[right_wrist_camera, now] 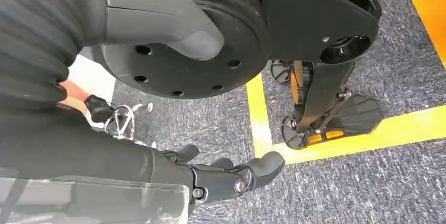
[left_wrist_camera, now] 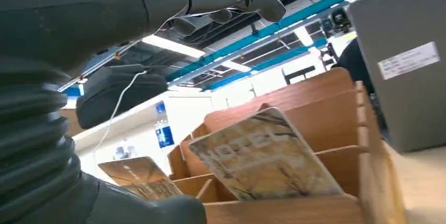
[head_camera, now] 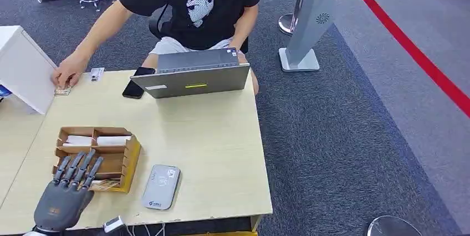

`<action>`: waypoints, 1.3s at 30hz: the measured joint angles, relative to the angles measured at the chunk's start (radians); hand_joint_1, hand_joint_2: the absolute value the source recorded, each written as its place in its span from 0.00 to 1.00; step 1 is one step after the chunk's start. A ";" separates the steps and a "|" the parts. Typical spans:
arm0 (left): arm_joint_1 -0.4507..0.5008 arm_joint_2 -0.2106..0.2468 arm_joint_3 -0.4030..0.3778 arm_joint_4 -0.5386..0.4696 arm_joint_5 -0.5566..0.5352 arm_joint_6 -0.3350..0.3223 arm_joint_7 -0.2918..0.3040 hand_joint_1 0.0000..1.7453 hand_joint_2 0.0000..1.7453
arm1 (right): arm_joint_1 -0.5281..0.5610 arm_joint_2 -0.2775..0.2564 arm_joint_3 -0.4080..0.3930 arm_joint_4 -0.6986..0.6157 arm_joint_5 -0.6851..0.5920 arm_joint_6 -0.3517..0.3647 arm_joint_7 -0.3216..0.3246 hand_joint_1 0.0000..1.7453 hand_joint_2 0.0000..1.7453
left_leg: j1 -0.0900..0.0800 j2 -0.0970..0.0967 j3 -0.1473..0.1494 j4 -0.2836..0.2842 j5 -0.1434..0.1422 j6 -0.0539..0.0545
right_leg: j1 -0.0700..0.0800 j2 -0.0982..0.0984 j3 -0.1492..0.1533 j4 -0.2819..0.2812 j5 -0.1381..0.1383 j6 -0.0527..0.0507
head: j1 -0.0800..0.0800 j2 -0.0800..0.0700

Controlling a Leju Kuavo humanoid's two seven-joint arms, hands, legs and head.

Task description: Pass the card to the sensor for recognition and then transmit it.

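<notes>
One wooden card organizer (head_camera: 123, 161), one grey card sensor (head_camera: 161, 186), one laptop (head_camera: 191, 77), one black phone (head_camera: 137, 82), one person (head_camera: 199, 3), two robot hands (head_camera: 65, 191) (right_wrist_camera: 221, 174).

- The left hand (head_camera: 65, 191) covers the near compartments of the wooden card holder (head_camera: 128, 158) in the head view — whether its fingertips touch a card there cannot be told.
- The card (left_wrist_camera: 263, 155) in the left wrist view stands with its lower edge sunk behind the holder's front wall; its large print reads "HOTEL".
- A second card (left_wrist_camera: 135, 174), toward 8 o'clock of the first, is partly hidden by the thumb.
- The person (head_camera: 199, 3) is cut off at 12 o'clock by the head view's edge.
- The sensor (head_camera: 161, 186) bears markings too small to read.
- The right hand (right_wrist_camera: 231, 174) hangs over the floor — its fingers are partly hidden by its own cover.
</notes>
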 joint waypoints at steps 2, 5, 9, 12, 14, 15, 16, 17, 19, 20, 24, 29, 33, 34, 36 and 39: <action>-0.001 -0.003 0.010 0.004 0.001 0.000 0.000 0.00 1.00 | 0.000 0.000 0.000 0.000 0.000 0.000 0.000 0.00 1.00 | 0.000 0.000 0.000 0.000 0.000 0.000 | 0.000 0.000 0.000 0.000 0.000 0.000 | 0.000 0.000; -0.003 -0.010 0.022 0.012 0.008 -0.001 -0.010 0.00 1.00 | 0.000 0.000 0.000 0.000 0.005 0.000 0.000 0.00 1.00 | 0.000 0.000 0.000 0.000 0.000 0.000 | 0.000 0.000 0.000 0.000 0.000 0.000 | 0.000 0.000; -0.006 -0.024 0.028 0.024 0.008 -0.006 -0.027 0.00 1.00 | 0.000 0.001 0.000 0.000 0.010 0.000 0.000 0.00 1.00 | 0.000 0.000 0.000 0.000 0.000 0.000 | 0.000 0.000 0.000 0.000 0.000 0.000 | 0.000 0.000; -0.009 -0.033 0.029 0.032 0.008 -0.006 -0.030 0.00 1.00 | 0.000 0.002 -0.001 0.000 0.013 0.000 0.000 0.00 1.00 | 0.000 0.000 0.000 0.000 0.000 0.000 | 0.000 0.000 0.000 0.000 0.000 0.000 | 0.000 0.000; -0.011 -0.040 0.028 0.037 0.000 -0.008 -0.033 0.00 1.00 | 0.000 0.002 -0.001 0.000 0.015 0.000 0.000 0.00 1.00 | 0.000 0.000 0.000 0.000 0.000 0.000 | 0.000 0.000 0.000 0.000 0.000 0.000 | 0.000 0.000; -0.012 -0.043 0.028 0.041 -0.005 -0.009 -0.037 0.00 1.00 | 0.000 0.002 -0.001 0.000 0.016 0.002 0.000 0.00 1.00 | 0.000 0.000 0.000 0.000 0.000 0.000 | 0.000 0.000 0.000 0.000 0.000 0.000 | 0.000 0.000; -0.013 -0.047 0.028 0.046 -0.009 -0.009 -0.040 0.00 1.00 | -0.001 0.002 -0.001 0.000 0.017 0.003 0.000 0.00 1.00 | 0.000 0.000 0.000 0.000 0.000 0.000 | 0.000 0.000 0.000 0.000 0.000 0.000 | 0.000 0.000; -0.014 -0.050 0.028 0.050 -0.010 -0.010 -0.040 0.00 1.00 | -0.001 0.002 -0.001 0.000 0.017 0.003 0.000 0.00 1.00 | 0.000 0.000 0.000 0.000 0.000 0.000 | 0.000 0.000 0.000 0.000 0.000 0.000 | 0.000 0.000; -0.014 -0.056 0.028 0.056 -0.010 -0.012 -0.040 0.00 1.00 | -0.001 0.002 -0.001 0.000 0.017 0.004 0.000 0.00 1.00 | 0.000 0.000 0.000 0.000 0.000 0.000 | 0.000 0.000 0.000 0.000 0.000 0.000 | 0.000 0.000; -0.015 -0.057 0.028 0.058 -0.010 -0.012 -0.040 0.00 1.00 | -0.001 0.002 -0.001 0.000 0.017 0.004 0.000 0.00 1.00 | 0.000 0.000 0.000 0.000 0.000 0.000 | 0.000 0.000 0.000 0.000 0.000 0.000 | 0.000 0.000; -0.017 -0.066 0.027 0.068 -0.017 -0.012 -0.040 0.00 1.00 | -0.001 0.002 -0.001 0.000 0.019 0.004 0.000 0.00 1.00 | 0.000 0.000 0.000 0.000 0.000 0.000 | 0.000 0.000 0.000 0.000 0.000 0.000 | 0.000 0.000; -0.019 -0.072 0.027 0.070 -0.019 -0.012 -0.040 0.00 1.00 | -0.001 0.002 -0.001 0.000 0.027 0.004 0.000 0.00 1.00 | 0.000 0.000 0.000 0.000 0.000 0.000 | 0.000 0.000 0.000 0.000 0.000 0.000 | 0.000 0.000; -0.019 -0.075 0.026 0.070 -0.019 -0.011 -0.038 0.00 1.00 | -0.001 0.002 -0.001 0.000 0.034 0.004 0.000 0.00 1.00 | 0.000 0.000 0.000 0.000 0.000 0.000 | 0.000 0.000 0.000 0.000 0.000 0.000 | 0.000 0.000; -0.020 -0.075 0.026 0.070 -0.020 -0.009 -0.037 0.00 1.00 | -0.001 0.002 -0.001 0.000 0.035 0.004 0.000 0.00 1.00 | 0.000 0.000 0.000 0.000 0.000 0.000 | 0.000 0.000 0.000 0.000 0.000 0.000 | 0.000 0.000; -0.020 -0.076 0.026 0.070 -0.021 -0.009 -0.035 0.00 1.00 | -0.001 0.002 -0.001 0.000 0.035 0.004 0.000 0.00 1.00 | 0.000 0.000 0.000 0.000 0.000 0.000 | 0.000 0.000 0.000 0.000 0.000 0.000 | 0.000 0.000; -0.022 -0.076 0.026 0.071 -0.020 -0.009 -0.035 0.00 1.00 | -0.001 0.002 -0.001 0.000 0.036 0.004 0.000 0.00 1.00 | 0.000 0.000 0.000 0.000 0.000 0.000 | 0.000 0.000 0.000 0.000 0.000 0.000 | 0.000 0.000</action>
